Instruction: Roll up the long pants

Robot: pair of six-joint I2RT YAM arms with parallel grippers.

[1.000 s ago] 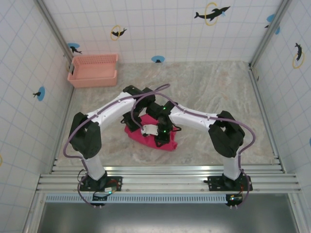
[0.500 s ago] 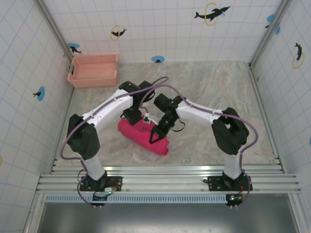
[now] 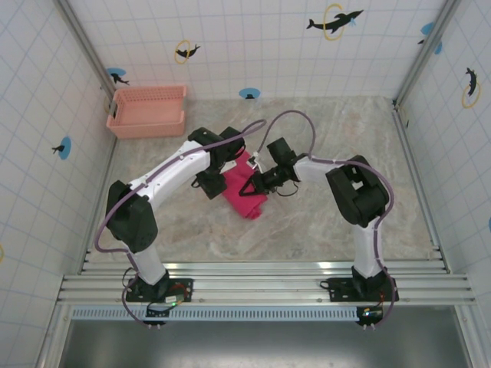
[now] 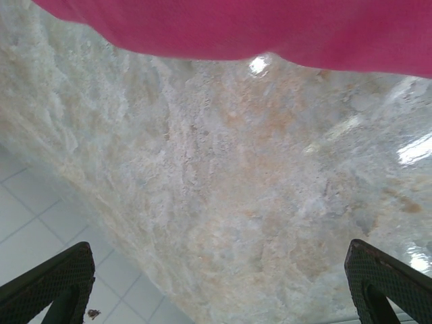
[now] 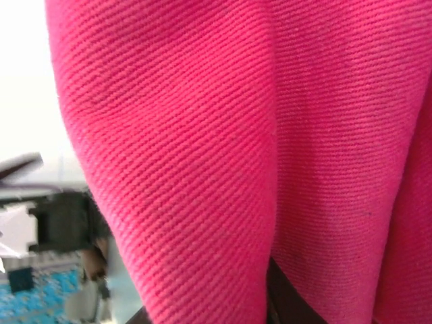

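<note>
The long pants (image 3: 245, 202) lie as a compact magenta-red roll on the marbled table (image 3: 330, 146), between the two arms. My right gripper (image 3: 254, 186) reaches in from the right and grips the roll's near half. In the right wrist view, pants fabric (image 5: 202, 135) crowds the lens, with a fold caught between dark fingers (image 5: 287, 300). My left gripper (image 3: 209, 184) sits just left of the roll. The left wrist view shows its fingertips (image 4: 57, 277) spread wide, bare table between them, and the pants (image 4: 270, 27) along the top edge.
A pale pink lattice basket (image 3: 147, 111) stands at the back left against the tiled wall. Tiled walls close in the table on three sides. A metal rail (image 3: 261, 268) runs along the near edge by the arm bases.
The roll has moved back and to the right with the right gripper and turned more upright. The left gripper stays beside it on the left. The right forearm has swung toward the back.
</note>
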